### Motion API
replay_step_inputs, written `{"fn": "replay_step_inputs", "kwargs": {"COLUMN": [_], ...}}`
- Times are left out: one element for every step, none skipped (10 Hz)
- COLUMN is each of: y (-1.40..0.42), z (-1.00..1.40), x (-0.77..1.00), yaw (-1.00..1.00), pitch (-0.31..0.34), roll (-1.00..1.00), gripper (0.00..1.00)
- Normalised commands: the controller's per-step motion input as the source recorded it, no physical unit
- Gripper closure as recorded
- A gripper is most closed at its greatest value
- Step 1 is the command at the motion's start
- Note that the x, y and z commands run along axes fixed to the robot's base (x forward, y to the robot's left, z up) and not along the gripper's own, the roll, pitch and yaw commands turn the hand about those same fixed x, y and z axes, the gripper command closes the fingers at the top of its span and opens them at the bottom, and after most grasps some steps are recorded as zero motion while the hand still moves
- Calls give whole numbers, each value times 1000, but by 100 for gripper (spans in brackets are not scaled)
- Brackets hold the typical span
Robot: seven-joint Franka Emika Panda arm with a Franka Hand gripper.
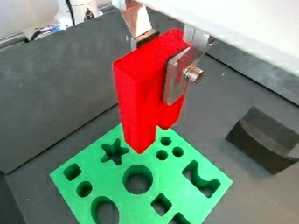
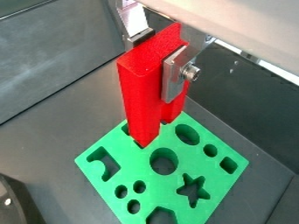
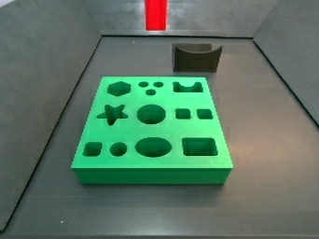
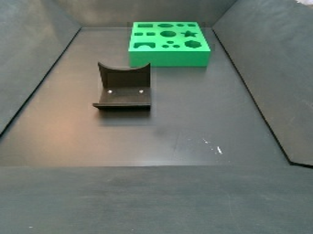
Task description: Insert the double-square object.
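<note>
The double-square object (image 1: 140,96) is a bright red peg of two joined square bars, held upright. My gripper (image 1: 158,66) is shut on its upper part, with one silver finger plate (image 1: 176,79) flat on its side; both wrist views show this (image 2: 156,59). The peg (image 2: 142,87) hangs above the green holed block (image 2: 176,175), its lower end over the block's middle near the large round hole and apart from the block. In a side view only the peg's lower end (image 3: 156,14) shows, high up above the green block (image 3: 152,131); the gripper is out of that frame.
A dark grey block with a curved notch (image 3: 196,56) stands on the dark floor beyond the green block, also seen in a wrist view (image 1: 267,136) and a side view (image 4: 123,89). Dark sloping walls enclose the floor. The green block (image 4: 171,43) has several differently shaped holes.
</note>
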Motion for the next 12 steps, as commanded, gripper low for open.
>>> {"fn": "replay_step_inputs", "kwargs": {"y": [0, -29, -54, -17, 0, 0, 0, 0, 0, 0, 0, -9], "z": [-749, -797, -800, -766, -691, -523, -329, -314, -311, -197, -197, -200], "x": [1000, 1000, 437, 326, 220, 117, 0, 0, 0, 57, 340, 371], "yaw": [-117, -143, -729, -829, -926, -1000, -1000, -1000, -1000, -1000, -826, -794], "pitch": [-76, -67, -54, -46, -39, -19, 0, 0, 0, 0, 0, 0], "roll": [56, 103, 177, 153, 113, 24, 0, 0, 0, -23, -24, -17], "gripper": [100, 100, 100, 100, 100, 100, 100, 100, 100, 100, 100, 100]}}
